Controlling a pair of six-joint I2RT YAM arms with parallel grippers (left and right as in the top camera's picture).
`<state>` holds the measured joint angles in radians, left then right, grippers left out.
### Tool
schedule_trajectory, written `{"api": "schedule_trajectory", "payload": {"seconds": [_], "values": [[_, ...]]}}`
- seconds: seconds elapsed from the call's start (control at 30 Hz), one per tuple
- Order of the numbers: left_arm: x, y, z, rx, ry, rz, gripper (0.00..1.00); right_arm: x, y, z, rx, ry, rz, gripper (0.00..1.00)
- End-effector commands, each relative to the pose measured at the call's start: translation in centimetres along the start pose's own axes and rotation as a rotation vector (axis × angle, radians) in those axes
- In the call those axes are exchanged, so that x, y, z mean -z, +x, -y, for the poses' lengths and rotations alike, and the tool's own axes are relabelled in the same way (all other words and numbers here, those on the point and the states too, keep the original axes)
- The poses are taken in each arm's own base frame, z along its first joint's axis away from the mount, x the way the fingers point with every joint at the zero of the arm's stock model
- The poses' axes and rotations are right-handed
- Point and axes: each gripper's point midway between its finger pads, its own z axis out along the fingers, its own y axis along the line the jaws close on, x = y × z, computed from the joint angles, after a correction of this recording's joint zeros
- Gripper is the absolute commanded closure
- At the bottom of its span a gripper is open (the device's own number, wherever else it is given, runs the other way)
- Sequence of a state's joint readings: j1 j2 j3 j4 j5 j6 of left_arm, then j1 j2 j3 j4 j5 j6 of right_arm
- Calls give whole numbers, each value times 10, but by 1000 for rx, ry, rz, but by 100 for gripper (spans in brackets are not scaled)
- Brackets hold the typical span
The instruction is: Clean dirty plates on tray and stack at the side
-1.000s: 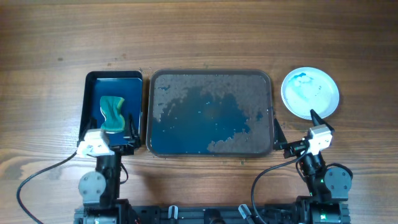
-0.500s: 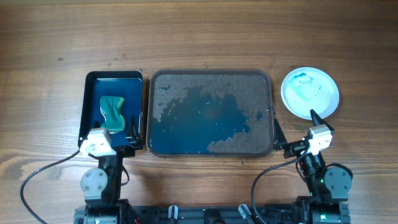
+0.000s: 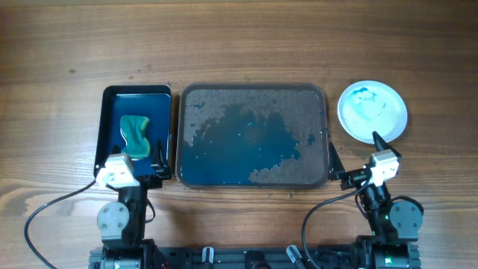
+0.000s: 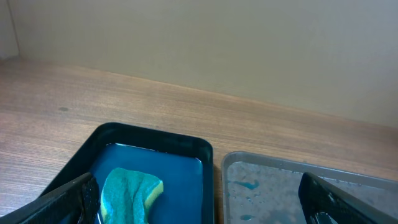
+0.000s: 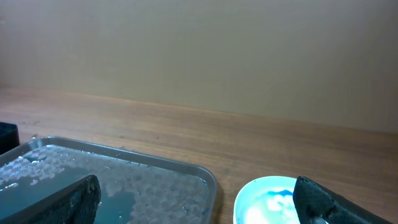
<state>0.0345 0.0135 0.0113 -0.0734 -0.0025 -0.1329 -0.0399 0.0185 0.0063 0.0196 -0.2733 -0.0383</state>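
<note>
The large brown-grey tray [image 3: 254,87] lies at the table's middle, wet with blue water, with no plate on it. It also shows in the left wrist view [image 4: 280,180] and the right wrist view [image 5: 124,177]. A white plate [image 3: 373,112] with blue-green smears sits on the table to the tray's right, also seen in the right wrist view [image 5: 267,199]. I cannot tell whether other plates lie under it. My right gripper [image 3: 355,149] is open and empty, just in front of the plate. My left gripper [image 3: 134,163] is open and empty over the small blue tray's near end.
A smaller dark blue tray [image 3: 112,127] stands left of the big tray and holds a teal and yellow sponge [image 3: 135,134], which also shows in the left wrist view [image 4: 127,193]. Bare wood table lies beyond the trays.
My left gripper has come down slightly. The right arm, the plate and the trays have not moved.
</note>
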Motion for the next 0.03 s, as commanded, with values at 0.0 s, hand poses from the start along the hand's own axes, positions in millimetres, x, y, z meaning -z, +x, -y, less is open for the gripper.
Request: {"api": "schedule_trajectory", "payload": {"seconds": [0.0], "values": [[0,1,0,5,-1,3,0,0,-1,-4,-13,-20,7,0]]}}
